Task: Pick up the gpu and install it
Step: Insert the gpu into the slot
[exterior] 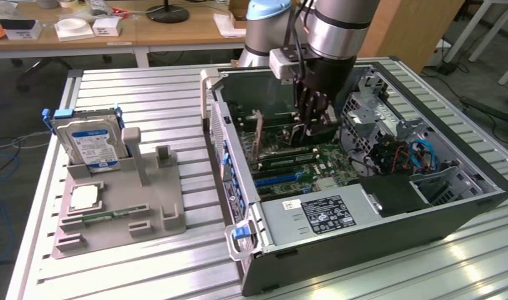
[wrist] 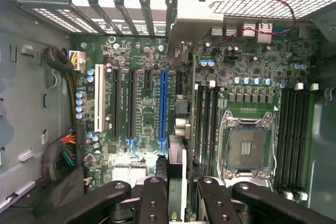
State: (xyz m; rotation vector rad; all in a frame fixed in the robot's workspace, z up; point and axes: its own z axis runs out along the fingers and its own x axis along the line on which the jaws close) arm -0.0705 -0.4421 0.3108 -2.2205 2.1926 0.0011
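Observation:
The gpu (wrist: 177, 156) is a thin card seen edge-on, running from between my fingers toward the slot brackets at the case's rear. My gripper (wrist: 178, 190) is shut on it, one black finger (wrist: 154, 200) on each side. The card hangs over the motherboard just beside the long blue slot (wrist: 163, 108); whether it touches a slot I cannot tell. In the exterior view my gripper (exterior: 311, 128) reaches down into the open computer case (exterior: 237, 187), and the gpu (exterior: 261, 132) stands upright toward the exterior view's left of it.
A grey holder (exterior: 154, 206) on the exterior view's left carries a silver hard drive (exterior: 91, 144), a processor chip (exterior: 86, 198) and a green memory stick (exterior: 112, 215). Inside the case are the power supply (exterior: 321, 215), the drive cage (exterior: 375, 106), cables (wrist: 65, 150) and the processor socket (wrist: 247, 148).

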